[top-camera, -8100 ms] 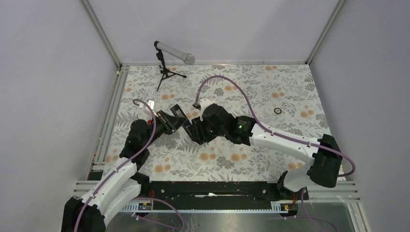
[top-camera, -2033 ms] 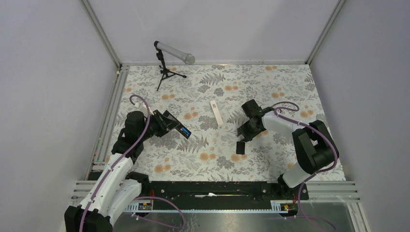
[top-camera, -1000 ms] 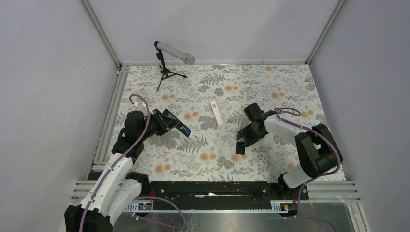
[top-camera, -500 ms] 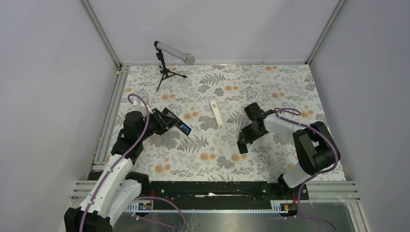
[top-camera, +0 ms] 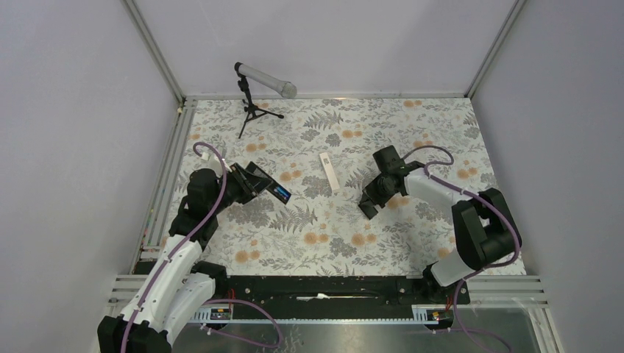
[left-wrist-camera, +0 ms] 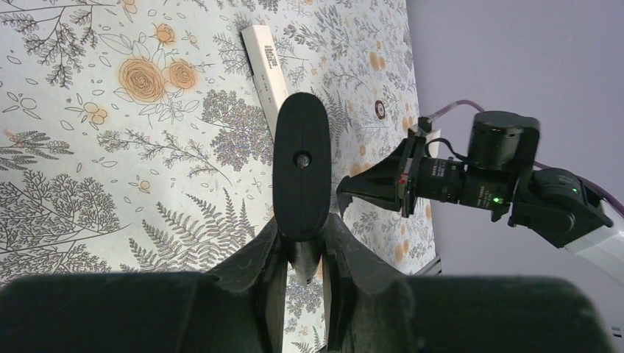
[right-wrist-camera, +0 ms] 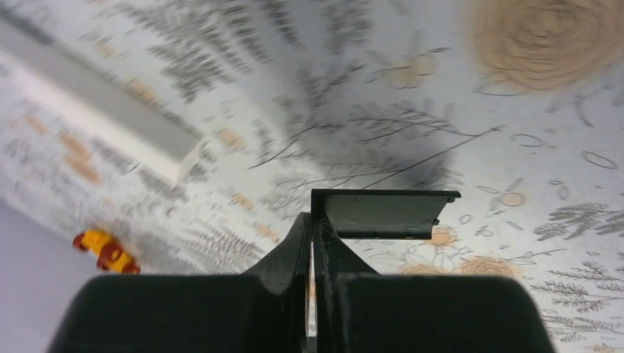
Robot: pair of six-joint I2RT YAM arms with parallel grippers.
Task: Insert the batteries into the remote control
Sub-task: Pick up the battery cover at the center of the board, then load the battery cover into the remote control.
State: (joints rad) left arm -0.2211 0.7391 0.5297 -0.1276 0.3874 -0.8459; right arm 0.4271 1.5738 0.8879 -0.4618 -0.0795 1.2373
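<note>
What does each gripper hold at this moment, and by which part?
The left gripper holds the black remote around its middle. The right gripper pinches the dark cover plate by its end edge.

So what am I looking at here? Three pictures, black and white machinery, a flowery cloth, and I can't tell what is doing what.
These are two robot arms bolted at the near edge of a table covered by a flowered cloth. One picture looks down from above; the other two come from small cameras on each arm's wrist, so you see that arm's own fingers at the bottom. The left gripper is shut on a black remote control, held up off the cloth. The right gripper is shut on a thin, flat dark cover, probably the remote's battery lid. On the cloth lies a long white box. A microphone on a small tripod stands at the back, and a little orange toy car shows blurred in the right wrist view.
</note>
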